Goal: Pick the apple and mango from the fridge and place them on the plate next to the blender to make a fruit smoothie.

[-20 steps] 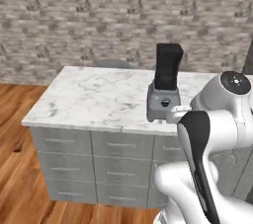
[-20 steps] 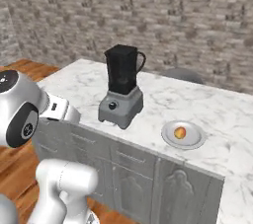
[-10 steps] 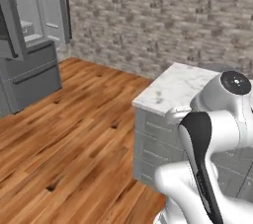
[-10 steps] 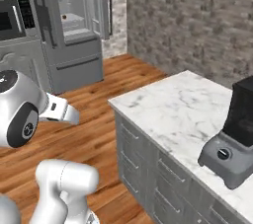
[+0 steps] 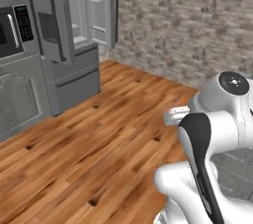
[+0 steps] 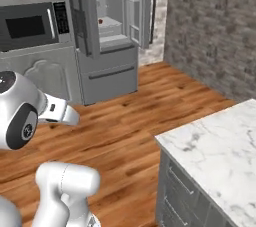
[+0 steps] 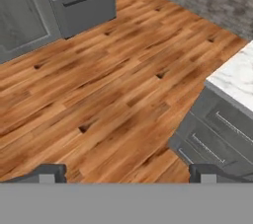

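Claw (image 7: 126, 171) spread wide, nothing pinched, tips aimed down at bare wood floor (image 7: 113, 90), well apart from any fruit. Beyond the tips: grey island cabinet drawers (image 7: 217, 129) with a corner of marble counter (image 6: 220, 146) to one side. Farther out, fridge (image 6: 107, 31) with upper doors swung open, white shelves showing. One small dark red dot on a shelf, likely the apple (image 6: 101, 21); too small to be sure. Mango, plate, blender: positions can't be told from here. Step in hand, as judged: transit toward the fridge for a fruit pickup. To do it well: square up to the open compartment, stop short of the door edges, hold the claw wide, come in level over the shelf lip, centre the fruit between the fingers before closing. Count: one fridge, one microwave (image 6: 30, 23), one apple candidate, one claw.
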Robot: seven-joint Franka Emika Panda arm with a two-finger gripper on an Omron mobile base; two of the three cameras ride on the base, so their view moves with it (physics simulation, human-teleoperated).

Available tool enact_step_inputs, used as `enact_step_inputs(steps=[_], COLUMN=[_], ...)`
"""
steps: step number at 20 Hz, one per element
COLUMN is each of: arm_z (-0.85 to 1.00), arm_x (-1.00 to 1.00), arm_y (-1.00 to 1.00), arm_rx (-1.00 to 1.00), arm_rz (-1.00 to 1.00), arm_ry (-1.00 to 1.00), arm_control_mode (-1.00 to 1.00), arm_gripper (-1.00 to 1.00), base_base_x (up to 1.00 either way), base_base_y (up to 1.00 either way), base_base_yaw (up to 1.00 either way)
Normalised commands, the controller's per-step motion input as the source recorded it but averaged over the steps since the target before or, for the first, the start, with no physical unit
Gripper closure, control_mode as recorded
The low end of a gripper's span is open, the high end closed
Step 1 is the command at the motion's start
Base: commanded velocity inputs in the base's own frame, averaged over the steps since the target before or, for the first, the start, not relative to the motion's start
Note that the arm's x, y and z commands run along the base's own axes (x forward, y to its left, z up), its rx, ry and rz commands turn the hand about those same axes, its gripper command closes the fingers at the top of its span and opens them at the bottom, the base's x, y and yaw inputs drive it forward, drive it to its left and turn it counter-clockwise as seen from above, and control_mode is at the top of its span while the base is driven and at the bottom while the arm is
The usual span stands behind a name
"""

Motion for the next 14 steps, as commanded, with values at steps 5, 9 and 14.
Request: enact_step_inputs(steps=[5, 9, 14], arm_z=[0.00, 0.00, 0.00], arm_x=[0.00, 0.00, 0.00], arm_y=[0.00, 0.00, 0.00], arm_rx=[0.00, 0.00, 0.00], arm_rz=[0.00, 0.00, 0.00], arm_ry=[0.00, 0.00, 0.00], arm_control_mode=[1.00, 1.00, 1.00], arm_gripper=[-1.00, -1.00, -1.00], base_base_x=[1.00, 1.00, 1.00], base_base_y=[0.19, 0.20, 0.31], base_base_yaw=[0.00, 0.00, 0.00])
